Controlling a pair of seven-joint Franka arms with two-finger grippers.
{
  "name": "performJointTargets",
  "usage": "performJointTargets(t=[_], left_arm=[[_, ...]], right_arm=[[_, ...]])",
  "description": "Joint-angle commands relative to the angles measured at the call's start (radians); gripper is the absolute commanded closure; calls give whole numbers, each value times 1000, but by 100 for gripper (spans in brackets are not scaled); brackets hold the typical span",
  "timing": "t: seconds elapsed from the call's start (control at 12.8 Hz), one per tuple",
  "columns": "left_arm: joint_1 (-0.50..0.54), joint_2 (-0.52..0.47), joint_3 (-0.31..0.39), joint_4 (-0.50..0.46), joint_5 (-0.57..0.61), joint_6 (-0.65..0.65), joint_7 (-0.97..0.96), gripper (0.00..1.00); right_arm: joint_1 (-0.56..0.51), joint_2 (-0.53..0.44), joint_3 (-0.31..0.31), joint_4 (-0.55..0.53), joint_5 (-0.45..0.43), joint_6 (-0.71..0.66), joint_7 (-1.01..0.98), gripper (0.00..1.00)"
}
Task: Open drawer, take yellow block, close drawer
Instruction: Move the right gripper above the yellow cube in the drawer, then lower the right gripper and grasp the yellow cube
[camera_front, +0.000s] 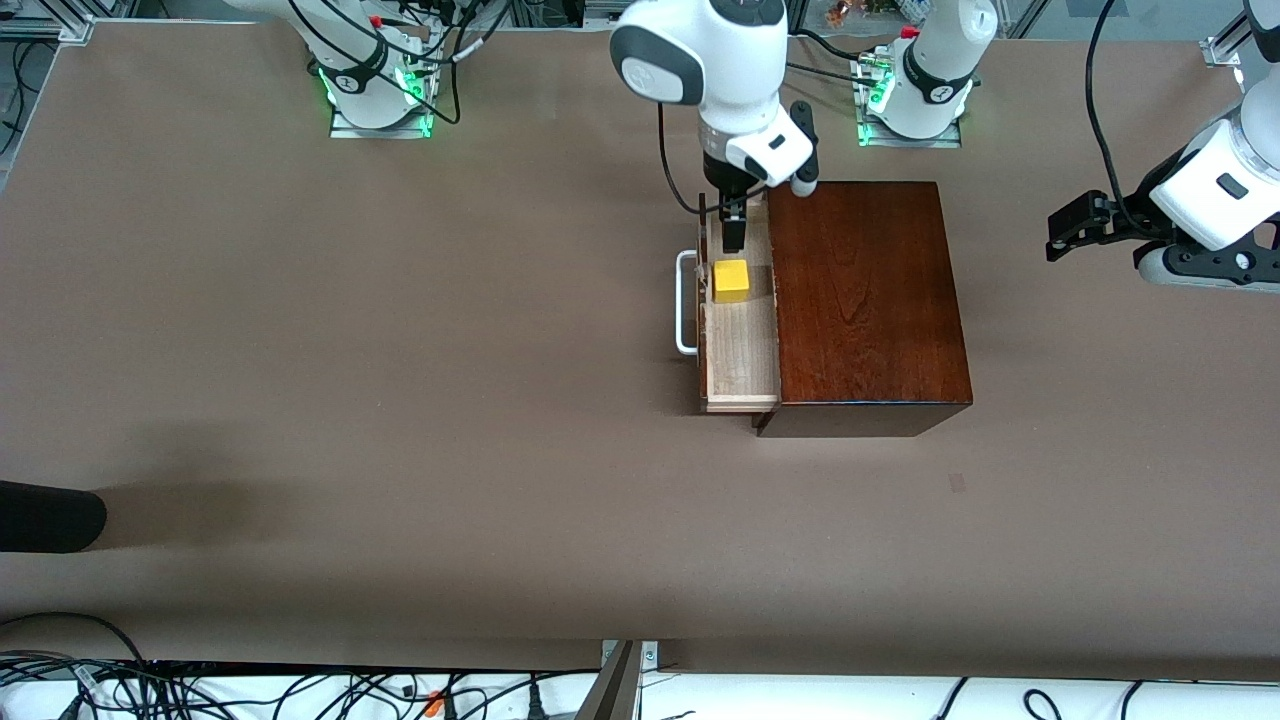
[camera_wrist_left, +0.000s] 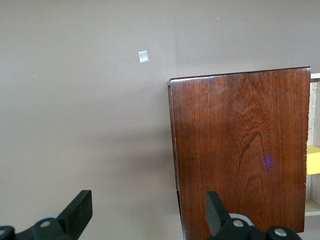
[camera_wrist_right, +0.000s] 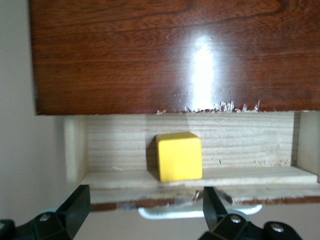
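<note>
The dark mahogany box (camera_front: 865, 295) stands mid-table with its drawer (camera_front: 740, 350) pulled out toward the right arm's end, white handle (camera_front: 686, 303) in front. The yellow block (camera_front: 731, 281) sits in the pale tray. My right gripper (camera_front: 733, 228) is open and empty, well above the open drawer, still short of the block. In the right wrist view the block (camera_wrist_right: 179, 156) lies in the tray (camera_wrist_right: 240, 135) between the box (camera_wrist_right: 170, 55) and the handle (camera_wrist_right: 200, 212), ahead of my right gripper (camera_wrist_right: 145, 210). My left gripper (camera_front: 1075, 230) waits open over the table at the left arm's end.
The left wrist view shows the box top (camera_wrist_left: 240, 150), a sliver of the yellow block (camera_wrist_left: 313, 160) and my left gripper (camera_wrist_left: 147, 212). A small patch (camera_front: 957, 482) marks the table nearer the camera than the box. A dark object (camera_front: 50, 515) pokes in at the table's edge.
</note>
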Motion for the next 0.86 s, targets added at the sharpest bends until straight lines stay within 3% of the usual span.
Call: performJointTargets(t=[0.0,0.78], left_arm=[[-3,14,3,27,-16,-18,-9,0],[-5,18,2,27,-16,-20,-7,0]], right_arm=[[11,67,-14,60,-15,26,-15,0],[40,145,-83,79,-21,73,-15,0]])
